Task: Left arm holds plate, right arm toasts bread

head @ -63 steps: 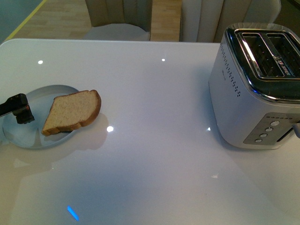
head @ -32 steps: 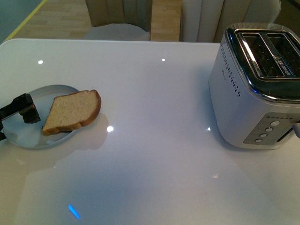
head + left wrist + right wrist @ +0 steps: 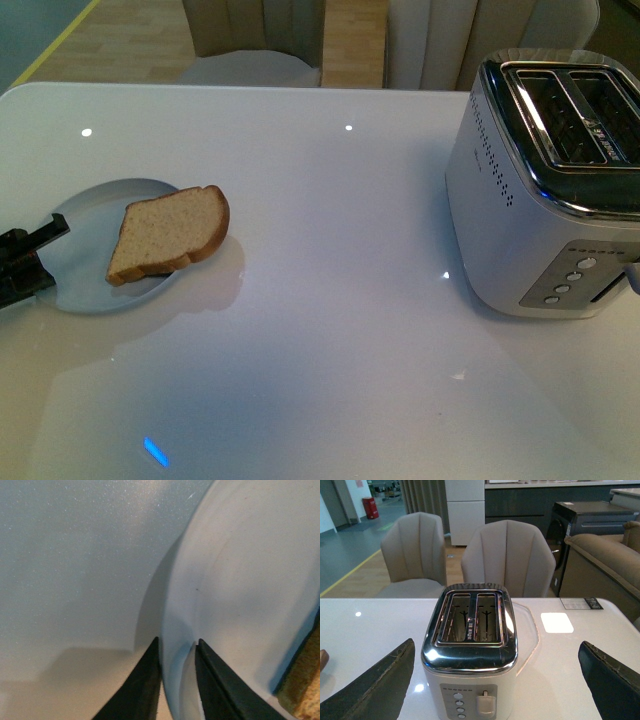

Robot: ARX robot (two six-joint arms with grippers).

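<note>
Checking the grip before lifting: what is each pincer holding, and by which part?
The left pincer holds the plate by its rim, one finger on each side of the edge. The open right pincer holds nothing.

Beyond the glossy white counter (image 3: 580,655) stand two beige chairs (image 3: 507,560) on a wood floor (image 3: 365,577); a tan sofa (image 3: 610,560) sits beside them.

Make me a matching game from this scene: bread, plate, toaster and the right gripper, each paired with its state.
1 bread
2 plate
3 toaster
4 right gripper

A both slots empty
B rim pinched by left gripper
C open wide
D lying on the plate, overhanging its edge

Pairs: 1-D, 2-B, 3-A, 4-C
</note>
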